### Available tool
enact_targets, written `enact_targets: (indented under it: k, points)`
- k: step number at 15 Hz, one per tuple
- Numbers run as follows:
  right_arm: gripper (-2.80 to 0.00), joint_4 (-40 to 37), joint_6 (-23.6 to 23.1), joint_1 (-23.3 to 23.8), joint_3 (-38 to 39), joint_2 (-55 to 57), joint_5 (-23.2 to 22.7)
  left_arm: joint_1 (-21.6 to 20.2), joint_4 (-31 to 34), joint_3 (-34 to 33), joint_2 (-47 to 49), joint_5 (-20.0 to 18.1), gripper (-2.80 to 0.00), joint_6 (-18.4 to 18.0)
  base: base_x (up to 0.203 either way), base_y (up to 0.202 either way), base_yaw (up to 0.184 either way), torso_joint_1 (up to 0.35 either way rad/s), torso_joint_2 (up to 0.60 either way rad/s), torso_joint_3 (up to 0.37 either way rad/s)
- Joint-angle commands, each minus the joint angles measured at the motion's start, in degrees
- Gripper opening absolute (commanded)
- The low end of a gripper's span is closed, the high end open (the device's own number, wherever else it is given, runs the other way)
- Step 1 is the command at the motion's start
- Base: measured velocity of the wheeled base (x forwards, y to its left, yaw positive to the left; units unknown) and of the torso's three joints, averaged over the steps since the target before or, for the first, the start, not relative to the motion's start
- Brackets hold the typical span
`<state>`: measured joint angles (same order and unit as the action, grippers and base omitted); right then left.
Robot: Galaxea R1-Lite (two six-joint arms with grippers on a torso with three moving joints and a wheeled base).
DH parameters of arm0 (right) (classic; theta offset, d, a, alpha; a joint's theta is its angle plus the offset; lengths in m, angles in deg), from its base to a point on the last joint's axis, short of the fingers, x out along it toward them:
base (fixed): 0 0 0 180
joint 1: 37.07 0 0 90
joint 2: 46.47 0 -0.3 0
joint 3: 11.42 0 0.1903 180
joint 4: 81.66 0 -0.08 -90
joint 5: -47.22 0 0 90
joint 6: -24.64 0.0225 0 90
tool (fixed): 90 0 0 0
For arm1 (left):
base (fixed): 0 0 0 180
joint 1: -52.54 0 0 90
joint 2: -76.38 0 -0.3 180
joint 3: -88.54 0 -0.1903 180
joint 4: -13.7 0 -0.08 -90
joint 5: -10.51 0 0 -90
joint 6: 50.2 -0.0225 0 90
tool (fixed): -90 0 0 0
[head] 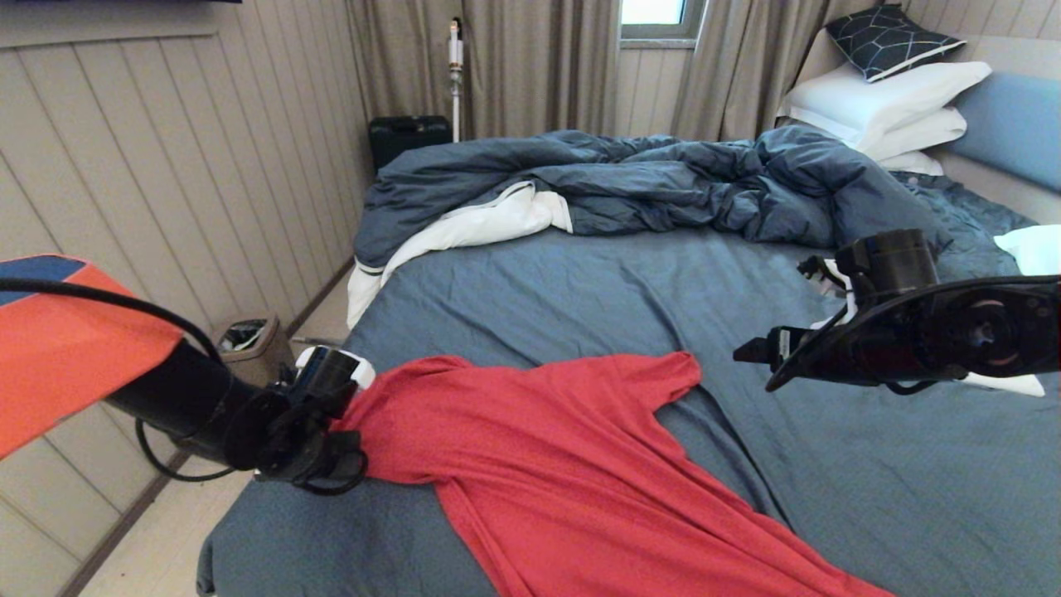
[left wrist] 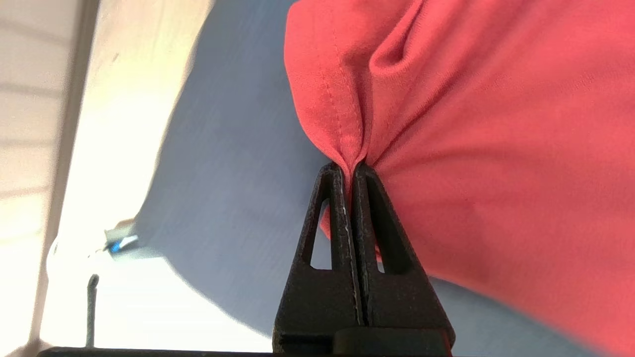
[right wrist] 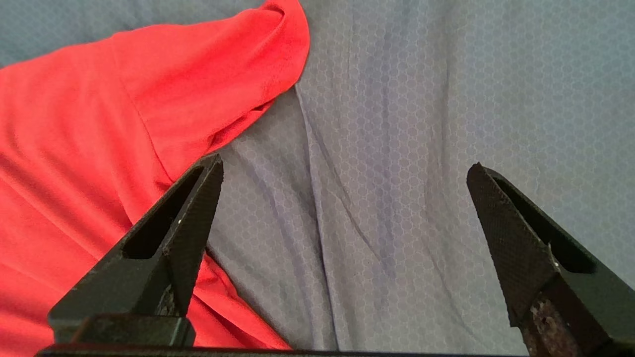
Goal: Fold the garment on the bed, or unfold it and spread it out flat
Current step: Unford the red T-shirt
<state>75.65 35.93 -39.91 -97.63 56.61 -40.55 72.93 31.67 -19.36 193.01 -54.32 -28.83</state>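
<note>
**Red T-shirt pinched at one edge by the left tool**

The left tool point(left wrist: 353, 168) is seen clenched on the garment point(head: 530, 448): in the left wrist view its two black fingers point(left wrist: 337, 213) are pressed together with a fold of red cloth caught between the tips, a stitched hem running up from the pinch. In the head view this tool point(head: 344, 390) is found at the near left edge of the bed point(head: 912, 497), where the red fabric is gathered into it and pulled slightly toward the bed's left side.

From that grasped point the garment is spread across the blue-grey sheet, lying mostly flat but creased, with one short sleeve point(head: 667, 373) pointing toward the middle of the bed and the body running down to the near right, out of the picture. No print is visible on the side that is turned up.

The right tool point(head: 758, 352) is held above the sheet to the right of the sleeve, released, with its fingers point(right wrist: 198, 208) wide apart and nothing between them; in the right wrist view the sleeve is seen just beside one fingertip, bare sheet under the other.

Farther back a rumpled dark blue duvet point(head: 663, 182) with a white underside is piled across the bed, and white pillows point(head: 887, 108) are stacked at the head under a dark patterned cushion point(head: 887, 37). A small bin point(head: 249, 344) stands on the floor by the panelled wall.
</note>
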Motion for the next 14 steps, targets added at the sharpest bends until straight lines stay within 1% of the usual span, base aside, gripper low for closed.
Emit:
enact_targets:
  k: [1,4,7,10,12,14]
  points:
    - [0.00,0.0,0.0,-0.1,0.1,-0.5,0.0,0.0,-1.2,-7.2,-7.6,0.2,-2.80,0.0,0.000,0.000,0.000,0.000,0.00,0.000]
    - [0.00,-0.1,0.0,-0.2,0.1,-0.5,0.1,0.1,-2.8,-16.3,-13.1,0.1,-2.80,0.1,0.000,0.000,0.000,0.000,0.00,0.000]
    - [0.00,-0.1,0.0,-0.2,0.1,-0.5,0.0,0.8,-5.2,-21.7,-14.8,0.0,-2.80,0.1,0.000,0.000,0.000,0.000,0.00,0.000]
    - [0.00,-0.1,0.0,-0.2,0.3,-0.3,-0.2,1.0,-5.9,-24.7,-16.7,-0.1,-2.80,0.0,0.000,0.000,0.000,0.000,0.00,0.000]
    - [0.00,-0.1,-0.4,-0.2,0.3,0.0,-0.3,1.0,-6.0,-26.3,-17.5,-0.4,-2.80,-0.6,0.000,0.000,0.000,0.000,0.00,0.000]
    - [0.00,-0.1,-0.6,-0.2,0.3,0.2,-0.3,1.0,-6.0,-26.6,-17.3,-0.6,-2.80,-0.5,0.000,0.000,0.000,0.000,0.00,0.000]
